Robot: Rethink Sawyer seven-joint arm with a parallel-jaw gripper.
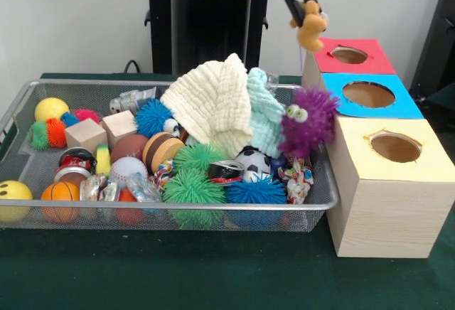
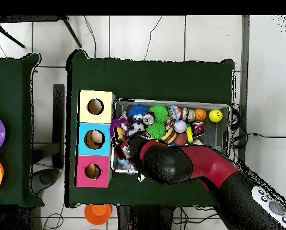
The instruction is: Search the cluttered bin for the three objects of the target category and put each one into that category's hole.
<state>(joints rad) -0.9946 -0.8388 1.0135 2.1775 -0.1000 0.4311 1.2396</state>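
Front view: small yellow-orange stuffed toy [image 1: 311, 28] hangs in the air at upper right of frame, gripped between the black jaws of the gripper [image 1: 304, 10], closed on its top. It sits just left of and slightly above the red-surround hole [image 1: 349, 55], not over the opening, not touching the box

Wooden box [image 1: 387, 210] at right of frame, three holes in a row: red at the far end, blue-surround hole [image 1: 368, 94] in the middle, yellow-surround hole [image 1: 395, 148] nearest the camera. Box stands right beside the right end of the bin [image 1: 21, 104]

Bin fills left and centre of frame on the green tabletop [image 1: 213, 274], still packed: cream knitted cloth [image 1: 211, 100] heaped in the middle over a pale mint cloth [image 1: 266, 114], purple fuzzy toy with googly eyes [image 1: 307, 119] at the right end by the box, green spiky balls [image 1: 193, 182] and blue spiky ball [image 1: 256, 193] along the near rim, small soccer ball [image 1: 250, 161], baseball [image 1: 128, 169], mini basketball [image 1: 60, 195], yellow smiley ball [image 1: 13, 196] at lower left corner, two wooden blocks [image 1: 99, 131], plain yellow ball [image 1: 51, 109] at upper left corner

Overhead view: red and black arm [image 2: 193, 165] comes in from lower right and covers the lower left part of the bin [image 2: 169, 100]; gripper and toy show at its left end, by the purple fuzzy toy. Orange round thing [image 2: 98, 212] on the floor below the tabletop edge
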